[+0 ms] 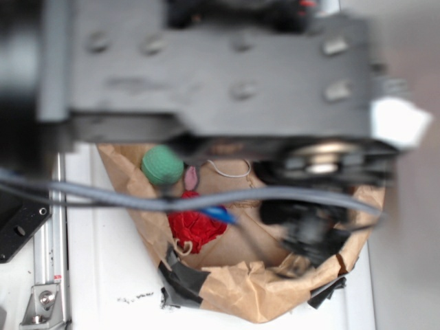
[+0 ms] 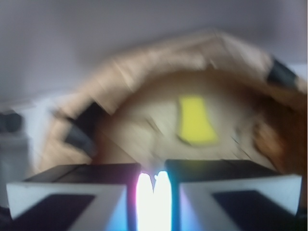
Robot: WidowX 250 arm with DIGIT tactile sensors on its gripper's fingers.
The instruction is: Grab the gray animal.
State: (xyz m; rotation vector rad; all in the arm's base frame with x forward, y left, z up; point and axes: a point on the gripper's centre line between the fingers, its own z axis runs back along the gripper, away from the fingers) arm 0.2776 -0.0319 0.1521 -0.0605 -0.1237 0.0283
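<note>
We see a crumpled brown paper bag patched with black tape, holding a green knitted ball and a red ruffled fabric lump, while the wrist view shows a blurred yellow patch inside it.

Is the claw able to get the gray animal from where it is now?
Probably not yet. The claw is at the other side of the paper bag; the gray animal, just a pink ear showing, lies by the green ball.
</note>
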